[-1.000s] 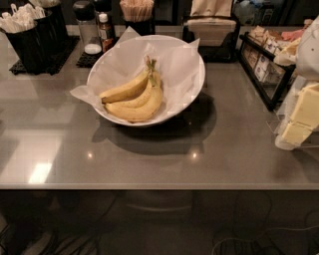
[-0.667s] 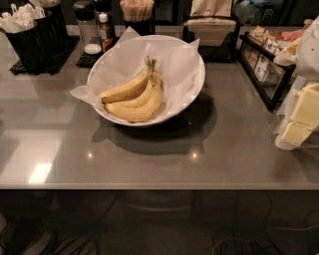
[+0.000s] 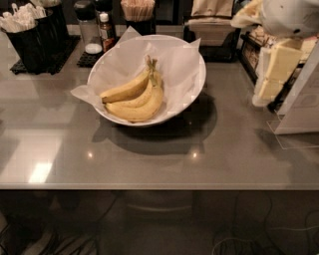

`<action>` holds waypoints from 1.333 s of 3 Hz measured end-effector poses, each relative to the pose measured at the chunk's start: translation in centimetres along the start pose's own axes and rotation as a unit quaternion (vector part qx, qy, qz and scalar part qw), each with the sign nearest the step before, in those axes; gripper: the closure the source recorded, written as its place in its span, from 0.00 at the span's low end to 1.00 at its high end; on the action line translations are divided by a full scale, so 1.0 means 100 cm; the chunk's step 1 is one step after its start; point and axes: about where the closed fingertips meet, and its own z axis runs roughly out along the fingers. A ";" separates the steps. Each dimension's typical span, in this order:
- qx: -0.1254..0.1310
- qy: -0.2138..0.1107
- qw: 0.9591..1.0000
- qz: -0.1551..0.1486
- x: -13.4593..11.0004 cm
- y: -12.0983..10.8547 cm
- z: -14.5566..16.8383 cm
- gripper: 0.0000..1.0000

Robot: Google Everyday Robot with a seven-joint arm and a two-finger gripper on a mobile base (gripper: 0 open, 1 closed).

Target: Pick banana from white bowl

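1. A white bowl (image 3: 195, 94) sat on the grey counter (image 3: 149, 164), left of centre and toward the back, throwing a dark shadow to its right.
2. A crinkled sheet of white paper (image 3: 174, 64) lined the bowl, and its corners poked out over the rim at the left and at the back.
3. The banana (image 3: 124, 91) lay inside the bowl on the paper. Its dark tip pointed left, and its other end ran up toward the stems at the back.
4. It rested against a pair of joined bananas (image 3: 139, 110), which curved just below it with their greenish stems standing up near the bowl's middle.
5. The gripper (image 3: 271, 82), a cream-coloured piece under the robot's white arm (image 3: 291, 17), hung at the right edge of the view, well apart from the bowl and clear of the fruit. It was wide open, and nothing showed in its hold.
6. Behind the bowl stood a shaker (image 3: 88, 27) with a dark lid, a small sauce bottle (image 3: 106, 31) and a cup of wooden sticks (image 3: 138, 12).
7. A black holder (image 3: 35, 42) stuffed with white items stood at the back left.
8. A clear plastic stand (image 3: 299, 107) stood at the right, just beside the gripper.
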 end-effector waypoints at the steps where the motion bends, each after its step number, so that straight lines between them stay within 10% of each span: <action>1: -0.031 -0.067 0.990 -0.119 -0.063 -0.043 0.022 0.00; 2: -0.032 -0.119 0.973 -0.193 -0.119 -0.072 0.031 0.00; 4: -0.006 -0.164 0.969 -0.186 -0.128 -0.090 0.050 0.00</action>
